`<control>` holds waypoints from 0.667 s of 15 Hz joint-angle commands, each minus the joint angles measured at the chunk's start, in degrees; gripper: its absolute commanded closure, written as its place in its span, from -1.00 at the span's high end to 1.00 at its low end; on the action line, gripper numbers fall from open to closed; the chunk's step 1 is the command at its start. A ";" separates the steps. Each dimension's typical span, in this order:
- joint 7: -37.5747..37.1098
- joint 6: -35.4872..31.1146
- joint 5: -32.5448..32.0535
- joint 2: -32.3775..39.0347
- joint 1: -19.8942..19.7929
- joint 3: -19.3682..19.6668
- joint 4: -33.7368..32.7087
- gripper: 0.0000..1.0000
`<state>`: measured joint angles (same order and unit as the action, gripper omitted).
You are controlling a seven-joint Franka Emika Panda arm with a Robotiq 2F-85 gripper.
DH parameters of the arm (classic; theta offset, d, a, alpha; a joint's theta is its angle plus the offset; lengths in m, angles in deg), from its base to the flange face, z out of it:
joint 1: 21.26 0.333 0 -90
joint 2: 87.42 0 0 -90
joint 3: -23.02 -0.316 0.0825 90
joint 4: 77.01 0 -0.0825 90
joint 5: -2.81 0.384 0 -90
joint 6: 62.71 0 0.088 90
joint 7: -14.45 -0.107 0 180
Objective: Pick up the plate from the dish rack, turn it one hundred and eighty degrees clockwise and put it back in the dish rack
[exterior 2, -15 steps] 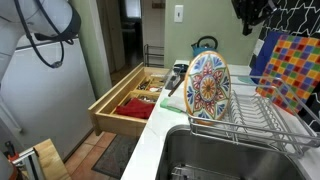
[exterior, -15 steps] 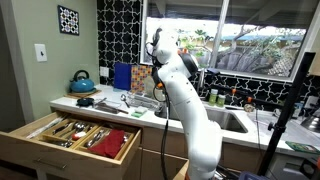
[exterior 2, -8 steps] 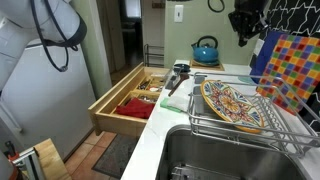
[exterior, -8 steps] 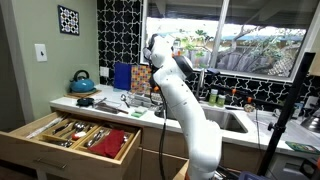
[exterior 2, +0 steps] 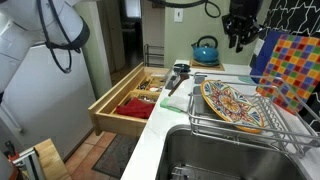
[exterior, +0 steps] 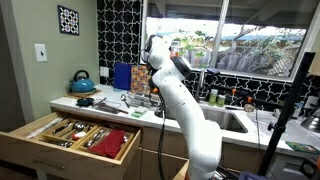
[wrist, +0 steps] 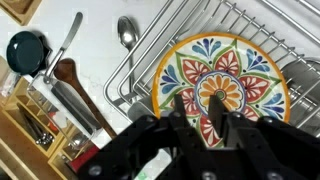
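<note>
Plate (exterior 2: 232, 103) lies tilted low in the dish rack (exterior 2: 283, 128), painted floral face up, leaning across the wires. Held by nothing.

Gripper (exterior 2: 242, 42) hangs well above the dish rack, over its far side, pointing down. In the wrist view the fingers (wrist: 186, 112) stand a little apart, the plate's pattern showing through the gap far below. Jaws partly parted, empty.

Teal kettle (exterior 2: 205, 50) on the counter beyond the dish rack. Spoon (wrist: 127, 33) on the counter just outside the rack's edge. Wooden drawer (exterior 2: 128, 100) pulled out, away from the rack.
</note>
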<state>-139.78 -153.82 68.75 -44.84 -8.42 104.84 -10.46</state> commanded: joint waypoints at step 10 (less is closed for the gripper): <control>31.61 2.13 -19.67 -0.33 13.18 6.38 8.06 1.00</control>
<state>-117.02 -149.25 53.18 -44.80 -1.29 108.18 -8.97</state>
